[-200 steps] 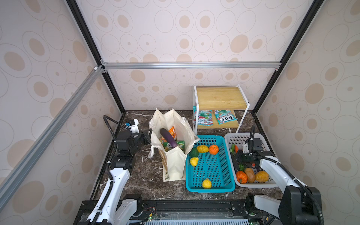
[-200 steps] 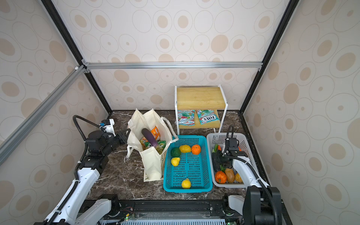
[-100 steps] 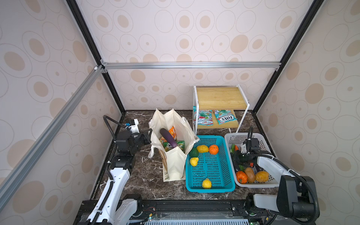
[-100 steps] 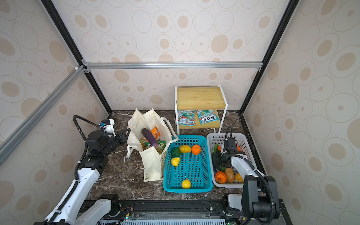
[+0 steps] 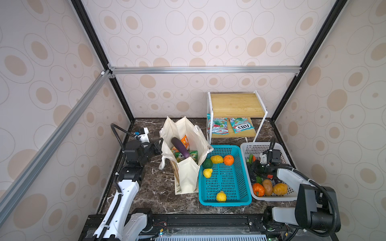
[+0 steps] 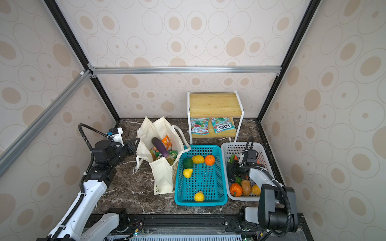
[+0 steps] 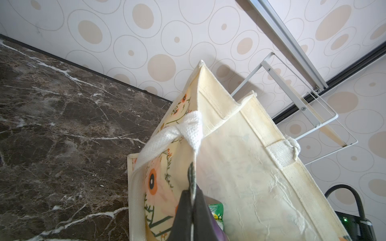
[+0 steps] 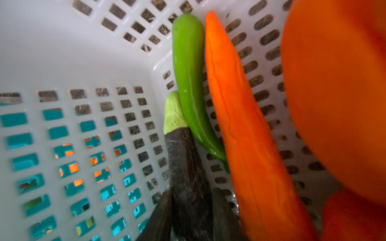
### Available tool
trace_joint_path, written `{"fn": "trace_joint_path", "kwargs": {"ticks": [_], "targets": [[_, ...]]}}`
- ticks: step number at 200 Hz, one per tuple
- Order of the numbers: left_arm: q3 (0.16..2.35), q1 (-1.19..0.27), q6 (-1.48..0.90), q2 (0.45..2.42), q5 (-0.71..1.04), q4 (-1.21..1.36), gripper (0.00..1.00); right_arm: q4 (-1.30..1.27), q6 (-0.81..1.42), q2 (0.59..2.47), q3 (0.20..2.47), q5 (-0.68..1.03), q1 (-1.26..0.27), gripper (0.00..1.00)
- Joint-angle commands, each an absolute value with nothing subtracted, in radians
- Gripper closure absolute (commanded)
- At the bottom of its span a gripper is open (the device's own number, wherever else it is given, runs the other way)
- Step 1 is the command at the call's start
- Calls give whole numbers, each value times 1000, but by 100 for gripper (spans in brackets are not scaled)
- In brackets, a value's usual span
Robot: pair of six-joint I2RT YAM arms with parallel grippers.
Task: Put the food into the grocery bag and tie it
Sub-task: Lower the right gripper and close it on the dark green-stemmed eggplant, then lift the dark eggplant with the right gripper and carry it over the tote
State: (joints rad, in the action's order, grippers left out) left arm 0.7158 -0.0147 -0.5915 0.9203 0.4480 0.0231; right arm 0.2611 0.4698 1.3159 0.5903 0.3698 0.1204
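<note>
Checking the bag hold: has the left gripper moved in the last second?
No. The left gripper stays put relative to the shelf, still clamped on the rim of the bag.

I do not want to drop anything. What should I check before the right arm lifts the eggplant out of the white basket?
1. Left gripper shut on bag rim: ok.
2. Bag upright, mouth open: ok.
3. Right gripper jaws on either side of eggplant: ok.
4. Grip tight on eggplant: cannot tell.
5. Green pepper clear of eggplant: not ok, it lies against it.
</note>
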Motion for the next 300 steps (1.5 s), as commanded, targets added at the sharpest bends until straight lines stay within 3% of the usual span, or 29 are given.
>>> {"fn": "trace_joint_path", "kwargs": {"ticks": [1, 53, 121, 226, 258, 300], "targets": [[704, -12, -593, 930, 463, 6, 100, 284, 482, 1286, 583, 385, 118, 71], [703, -12, -597, 932, 465, 13, 100, 354, 470, 1171, 616, 312, 118, 77], [702, -12, -601, 929, 465, 18, 100, 430, 444, 1098, 684, 172, 119, 78], [698, -13, -628, 921, 465, 38, 100, 473, 479, 857, 884, 336, 102, 79], [699, -12, -635, 916, 493, 44, 100, 479, 503, 860, 1013, 315, -15, 80], [694, -13, -642, 903, 496, 47, 100, 423, 526, 966, 1176, 190, -310, 80]]}}
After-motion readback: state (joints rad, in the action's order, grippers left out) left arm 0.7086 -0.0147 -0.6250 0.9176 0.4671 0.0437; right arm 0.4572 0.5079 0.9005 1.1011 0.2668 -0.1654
